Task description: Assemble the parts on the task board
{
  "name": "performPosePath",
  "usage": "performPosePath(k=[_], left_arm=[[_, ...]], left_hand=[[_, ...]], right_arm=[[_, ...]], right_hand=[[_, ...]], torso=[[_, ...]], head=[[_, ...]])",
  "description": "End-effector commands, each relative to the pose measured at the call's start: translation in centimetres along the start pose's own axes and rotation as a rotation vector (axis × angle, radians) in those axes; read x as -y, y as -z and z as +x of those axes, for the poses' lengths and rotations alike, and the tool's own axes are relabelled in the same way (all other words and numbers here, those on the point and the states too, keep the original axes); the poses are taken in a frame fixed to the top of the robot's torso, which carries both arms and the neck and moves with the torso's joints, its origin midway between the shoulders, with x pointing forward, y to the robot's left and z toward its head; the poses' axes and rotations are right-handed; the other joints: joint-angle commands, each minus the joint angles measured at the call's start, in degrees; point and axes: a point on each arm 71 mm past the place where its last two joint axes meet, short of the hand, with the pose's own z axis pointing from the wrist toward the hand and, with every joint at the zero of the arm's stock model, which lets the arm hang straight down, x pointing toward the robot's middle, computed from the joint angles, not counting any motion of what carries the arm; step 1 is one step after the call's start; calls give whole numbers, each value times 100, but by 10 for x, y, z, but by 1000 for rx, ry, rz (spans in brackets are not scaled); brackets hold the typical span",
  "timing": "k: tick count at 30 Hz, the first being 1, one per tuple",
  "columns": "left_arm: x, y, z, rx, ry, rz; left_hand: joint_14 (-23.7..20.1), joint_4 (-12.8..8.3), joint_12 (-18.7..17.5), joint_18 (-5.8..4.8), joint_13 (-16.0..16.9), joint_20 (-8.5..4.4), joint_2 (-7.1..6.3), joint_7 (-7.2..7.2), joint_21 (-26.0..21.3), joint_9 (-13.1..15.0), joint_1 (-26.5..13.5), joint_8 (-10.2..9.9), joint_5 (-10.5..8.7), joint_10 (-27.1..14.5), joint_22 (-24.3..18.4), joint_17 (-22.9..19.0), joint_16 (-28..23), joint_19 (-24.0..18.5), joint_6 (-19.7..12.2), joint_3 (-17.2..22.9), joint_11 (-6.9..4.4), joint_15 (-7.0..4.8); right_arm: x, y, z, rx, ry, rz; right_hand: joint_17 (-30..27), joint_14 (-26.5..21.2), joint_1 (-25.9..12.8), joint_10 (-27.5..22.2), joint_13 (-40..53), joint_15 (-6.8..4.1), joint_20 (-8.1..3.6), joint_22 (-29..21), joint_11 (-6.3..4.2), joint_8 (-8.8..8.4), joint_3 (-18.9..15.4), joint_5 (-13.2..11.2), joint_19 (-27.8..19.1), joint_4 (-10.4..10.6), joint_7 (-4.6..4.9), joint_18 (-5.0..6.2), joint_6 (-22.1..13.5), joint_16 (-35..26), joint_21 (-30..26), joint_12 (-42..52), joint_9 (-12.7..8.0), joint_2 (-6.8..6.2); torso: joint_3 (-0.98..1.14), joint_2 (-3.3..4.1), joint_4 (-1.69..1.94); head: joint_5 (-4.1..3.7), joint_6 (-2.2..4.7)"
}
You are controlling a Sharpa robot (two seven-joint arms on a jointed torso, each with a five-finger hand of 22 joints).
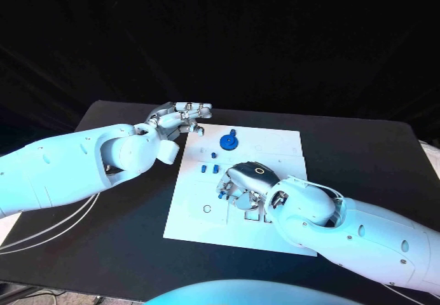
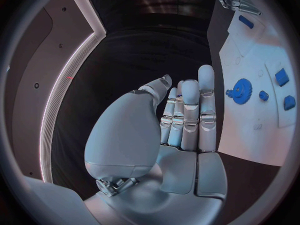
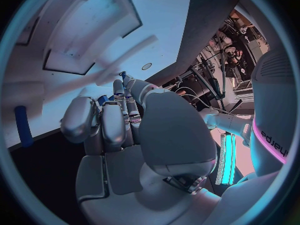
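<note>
L silver hand [image 1: 180,117] hovers just off the far-left corner of the white rectangular task board [image 1: 275,141], over the black counter [image 1: 110,254]. In the left wrist view its fingers [image 2: 187,115] lie straight and side by side, thumb alongside, nothing in them.

R silver hand [image 1: 246,184] is down over the board's middle, fingers curled toward the surface. Right wrist view shows a small blue piece [image 3: 103,100] at the fingertips (cannot tell whether it is really pinched or just beside them).

On the board, far side: a round blue gear-like part [image 1: 229,140] w/ a knob. Nearer: small blue block parts [image 1: 209,169] in a short row, just beside the R hand. A blue bar-shaped part [image 3: 23,126] lies near the board's edge in the right wrist view.
</note>
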Motion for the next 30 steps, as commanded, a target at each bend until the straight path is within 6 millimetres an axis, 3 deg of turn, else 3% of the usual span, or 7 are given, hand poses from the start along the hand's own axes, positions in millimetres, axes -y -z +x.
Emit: performPosePath(k=[1,30], left_arm=[[0,0,3,-27,0,2],[0,0,4,-38,0,-4]], left_hand=[[-38,-39,37,56,8,20,8,3,-28,-10,-3,-37,-8,-55,-9,-15,-31,-25,-53,-9,7,14],[-40,-45,45,55,9,23,8,6,-34,-10,-8,-38,-9,-71,-12,-19,-29,-25,-60,-12,11,17]], right_arm=[[0,0,1,-2,38,5],[-1,-5,8,-76,97,16]], right_hand=[[0,243,2,-23,6,-26,-17,3,12,20,0,19,-3,-28,14,-9,13,27,-2,0,4,58],[-32,233,-93,-86,-20,-10,-6,-37,33,-9,-46,-2,-25,-37,24,-3,-28,12,-29,-11,6,35]], torso=[[0,-4,-2],[-6,-4,0]], head=[[3,-4],[-11,-10]])
